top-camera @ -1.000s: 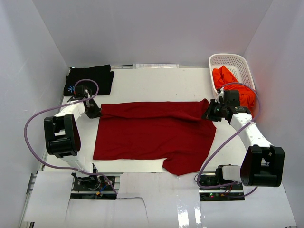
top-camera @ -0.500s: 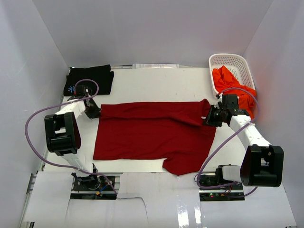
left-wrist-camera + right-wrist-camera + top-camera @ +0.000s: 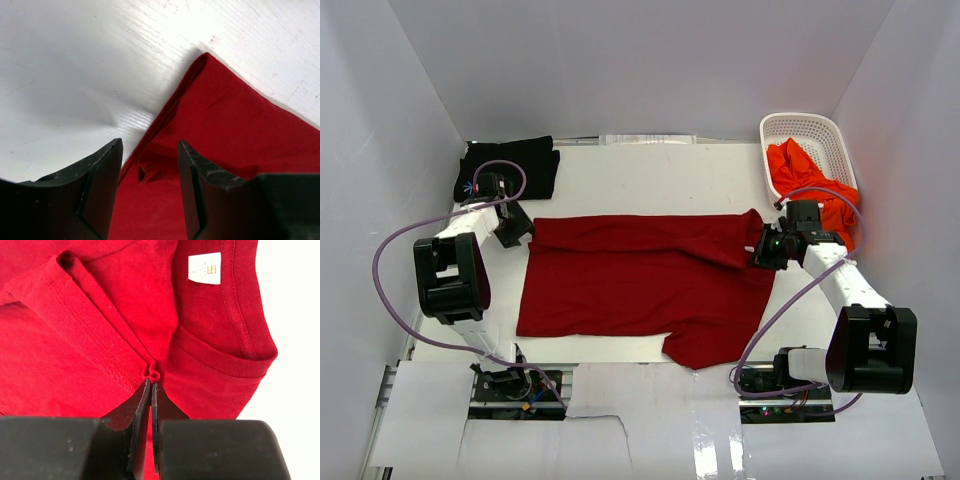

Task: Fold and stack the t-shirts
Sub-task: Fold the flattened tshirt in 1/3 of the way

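Dark red t-shirt (image 3: 640, 285) lies spread on the worktop (image 3: 650, 180); likely limp and light, best pinched at hems. Right pincer (image 3: 151, 385) is clamped on a fold by the collar; left pincer (image 3: 150, 152) gapes empty over a corner
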You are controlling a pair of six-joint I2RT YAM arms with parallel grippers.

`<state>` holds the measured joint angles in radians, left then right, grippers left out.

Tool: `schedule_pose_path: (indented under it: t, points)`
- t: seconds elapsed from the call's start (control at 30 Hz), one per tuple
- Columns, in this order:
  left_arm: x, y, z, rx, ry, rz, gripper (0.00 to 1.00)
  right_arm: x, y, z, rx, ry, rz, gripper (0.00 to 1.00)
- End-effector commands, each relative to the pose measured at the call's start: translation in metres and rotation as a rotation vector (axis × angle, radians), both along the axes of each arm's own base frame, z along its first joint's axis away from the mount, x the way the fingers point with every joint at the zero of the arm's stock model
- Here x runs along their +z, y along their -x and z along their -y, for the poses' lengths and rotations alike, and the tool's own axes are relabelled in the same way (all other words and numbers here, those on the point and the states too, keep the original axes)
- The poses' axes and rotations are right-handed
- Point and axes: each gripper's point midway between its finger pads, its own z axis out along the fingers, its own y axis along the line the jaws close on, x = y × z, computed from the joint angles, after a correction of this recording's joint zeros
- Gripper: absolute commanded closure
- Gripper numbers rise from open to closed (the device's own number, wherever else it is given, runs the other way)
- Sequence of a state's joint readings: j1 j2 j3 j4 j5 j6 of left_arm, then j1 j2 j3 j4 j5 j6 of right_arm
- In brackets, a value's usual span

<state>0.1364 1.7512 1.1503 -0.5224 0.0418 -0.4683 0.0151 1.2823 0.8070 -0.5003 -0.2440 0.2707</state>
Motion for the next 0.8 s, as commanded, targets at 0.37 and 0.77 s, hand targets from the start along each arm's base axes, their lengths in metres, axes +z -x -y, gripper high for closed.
schedule_pose_path:
  t: [0.37, 0.77]
  points:
    - [0.066, -0.020, -0.022, 0.070, -0.097, 0.171, 0.42, -0.026, 0.024, 0.018, -0.043, 0.096, -0.135, 0.73]
    - [0.068, -0.055, -0.003, 0.006, 0.012, 0.225, 0.39, 0.024, -0.073, 0.016, -0.101, 0.069, 0.022, 0.46]
